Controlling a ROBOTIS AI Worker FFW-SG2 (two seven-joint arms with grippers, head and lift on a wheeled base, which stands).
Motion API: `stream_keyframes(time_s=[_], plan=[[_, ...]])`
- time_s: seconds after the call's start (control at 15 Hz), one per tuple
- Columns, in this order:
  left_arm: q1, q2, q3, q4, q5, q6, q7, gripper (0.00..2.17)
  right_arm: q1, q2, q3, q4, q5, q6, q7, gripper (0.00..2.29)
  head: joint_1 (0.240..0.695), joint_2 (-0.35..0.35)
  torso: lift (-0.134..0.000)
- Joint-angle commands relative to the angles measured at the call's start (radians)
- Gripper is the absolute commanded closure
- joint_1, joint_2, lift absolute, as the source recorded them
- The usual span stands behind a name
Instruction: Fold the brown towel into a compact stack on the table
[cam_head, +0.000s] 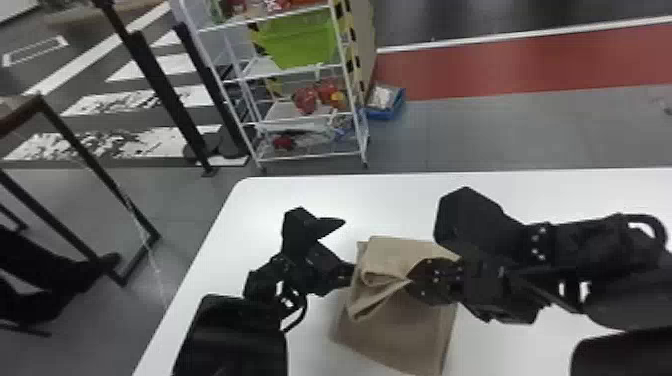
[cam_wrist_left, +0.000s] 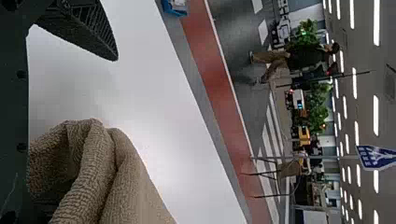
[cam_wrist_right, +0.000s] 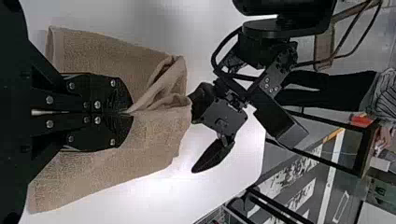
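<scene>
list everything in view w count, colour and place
flat rectangular table: 1, white, before the robot
soft folded cloth towel: 1, brown, on the table
wire rack: 1, white, beyond the table
plastic bin: 1, green, on the rack
shallow tray: 1, blue, on the floor beside the rack
floor strip: 1, red, beyond the table
upright posts: 2, black, left of the rack
left gripper: 1, black, open at the towel's left edge
right gripper: 1, black, closed on the towel

Black arms with silvery screws
</scene>
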Motion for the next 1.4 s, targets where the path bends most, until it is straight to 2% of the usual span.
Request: stream_keyframes(time_s=[0.0, 0.07, 0.27, 0.67, 0.8, 0.93, 1.0, 1.2, 1.33], plan=[[0.001, -0.003, 0.037, 0.017, 0.016, -0.114, -0.063, 0.08, 0.012, 0.001, 0.020, 0.011, 0.008, 0.009, 0.003, 1.53, 0.695, 0.334, -0.119], [0.000, -0.003, 0.039, 0.015, 0.016, -0.114, -0.092, 0.08, 0.012, 0.001, 0.031, 0.022, 0.011, 0.009, 0.003, 1.53, 0.695, 0.336, -0.119], [0.003, -0.003, 0.039, 0.012, 0.016, -0.118, -0.107, 0.08, 0.013, 0.007, 0.060, 0.059, 0.026, 0.016, 0.003, 1.52, 0.695, 0.345, -0.119], [0.006, -0.003, 0.032, 0.014, 0.009, -0.114, -0.113, 0.08, 0.019, 0.010, 0.089, 0.092, 0.031, 0.016, 0.003, 1.48, 0.695, 0.350, -0.119], [0.006, -0.003, 0.029, 0.015, 0.006, -0.114, -0.113, 0.08, 0.027, 0.009, 0.093, 0.096, 0.025, 0.019, 0.003, 1.21, 0.695, 0.350, -0.119], [0.006, -0.003, 0.028, 0.018, 0.004, -0.114, -0.112, 0.08, 0.032, 0.007, 0.092, 0.096, 0.005, 0.022, 0.003, 0.50, 0.695, 0.350, -0.119], [0.004, -0.003, 0.028, 0.020, 0.003, -0.114, -0.112, 0.08, 0.032, 0.007, 0.086, 0.094, -0.009, 0.031, 0.003, 0.32, 0.695, 0.350, -0.119], [0.004, -0.003, 0.028, 0.022, 0.003, -0.114, -0.112, 0.08, 0.036, 0.004, 0.046, 0.046, -0.075, 0.080, 0.003, 0.24, 0.695, 0.350, -0.119], [0.004, -0.003, 0.029, 0.023, 0.003, -0.114, -0.112, 0.08, 0.044, 0.000, 0.020, 0.014, -0.081, 0.086, 0.003, 0.24, 0.695, 0.350, -0.119]])
